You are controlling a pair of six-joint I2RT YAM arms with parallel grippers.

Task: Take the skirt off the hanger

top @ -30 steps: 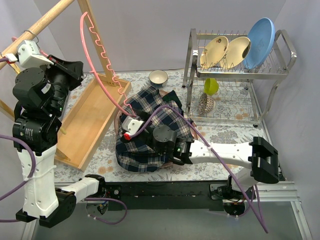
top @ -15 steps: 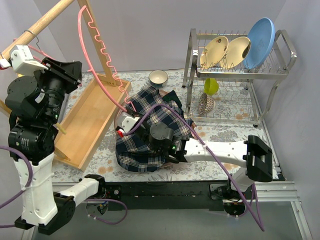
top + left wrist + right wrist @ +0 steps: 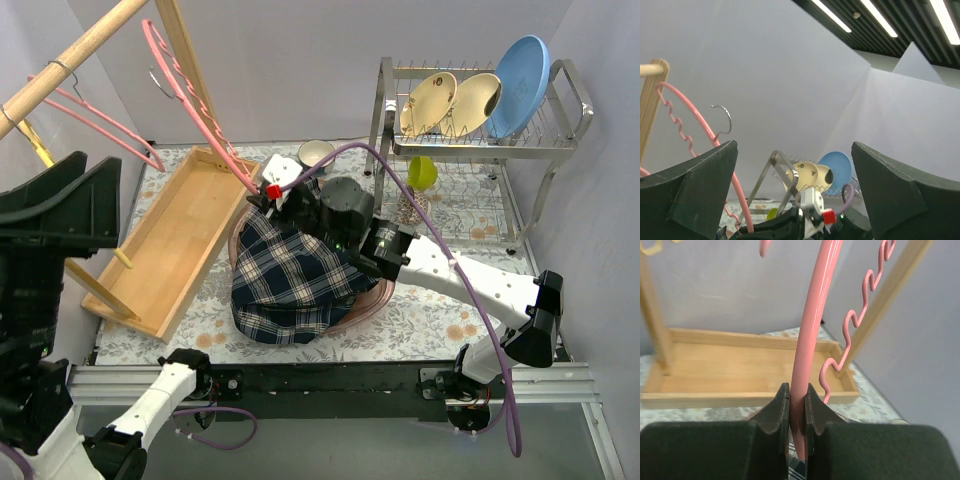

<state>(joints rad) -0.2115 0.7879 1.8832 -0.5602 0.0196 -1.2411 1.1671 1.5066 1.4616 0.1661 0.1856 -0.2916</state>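
"Skirt [image 3: 290,285] first: where do you have it?"

"I see it from the top camera as a crumpled plaid heap in a round pinkish dish [image 3: 372,298] on the table [image 3: 430,320], just right of the wooden tray [image 3: 170,240]. Its upper edge comes right up to the right gripper [image 3: 262,193]."

"And the hanger [image 3: 200,120]?"

"It's pink and slants up and to the left from that gripper, over the tray, towards the wooden rail [image 3: 70,60]. Its lower end is at the skirt's top edge. I can't tell from here whether any cloth is caught on it."

"What does my right wrist feed say about the grip?"

"The jaws are pressed tight on the hanger's smooth pink bar, with one finger [image 3: 771,417] on each side and no gap showing. The wavy notched arm of the hanger runs off to the upper right, with the tray behind it."

"Left side?"

"The left gripper [image 3: 794,165] is raised high and tipped upward. Its jaws are spread wide with nothing between them. Between its fingers I see the hanger's hook and, further back, the dish rack [image 3: 540,150] with its blue plate [image 3: 520,72]."
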